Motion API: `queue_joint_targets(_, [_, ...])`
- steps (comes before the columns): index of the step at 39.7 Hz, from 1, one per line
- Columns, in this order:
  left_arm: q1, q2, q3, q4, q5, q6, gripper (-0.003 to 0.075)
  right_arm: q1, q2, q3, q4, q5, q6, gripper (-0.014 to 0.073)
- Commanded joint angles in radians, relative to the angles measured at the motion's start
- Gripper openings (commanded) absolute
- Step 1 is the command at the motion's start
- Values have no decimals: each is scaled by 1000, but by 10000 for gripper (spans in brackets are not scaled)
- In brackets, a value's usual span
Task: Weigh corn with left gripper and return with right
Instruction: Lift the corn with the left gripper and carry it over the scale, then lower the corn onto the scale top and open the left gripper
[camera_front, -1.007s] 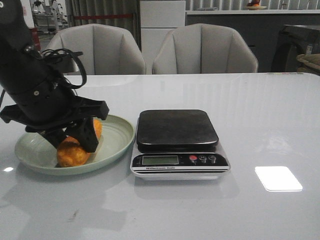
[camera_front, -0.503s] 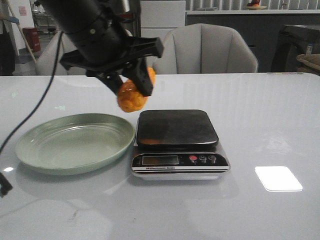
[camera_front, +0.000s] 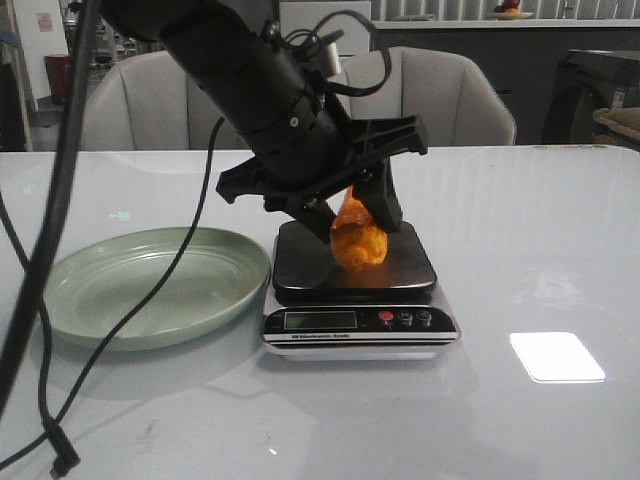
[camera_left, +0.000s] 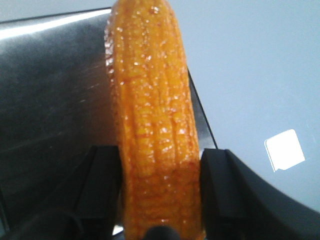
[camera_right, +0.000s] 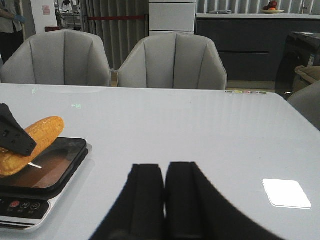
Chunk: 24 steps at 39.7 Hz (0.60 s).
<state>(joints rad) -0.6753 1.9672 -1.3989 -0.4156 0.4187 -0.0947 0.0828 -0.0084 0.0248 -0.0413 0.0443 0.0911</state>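
The left hand grips the corn between its two black fingers, which press against the cob's sides near one end. The cob hangs tilted over the dark platform of the scale, its lower end close above the plate or just touching it; which of the two cannot be told. In the left wrist view the corn runs along the platform's right edge, with bare counter beyond. Just left of the scale sits the green plate, its rim nearly meeting the scale's side. The counter to the right of the scale is open out to a bright square of reflected light. The right hand is held well above counter height, pointing nearly level, its fingers pressed together with nothing between them, well apart from the scale.
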Motion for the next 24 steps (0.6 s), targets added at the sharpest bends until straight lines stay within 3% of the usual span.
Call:
queue_joint_targets(1, [-1, -36, -30, -26, -54, -7, 393, -4, -21, 12, -11, -83, -6, 165])
queue_joint_targets(24, [29, -61, -41, -2, -17, -7, 402, -4, -21, 12, -11, -83, -6, 165])
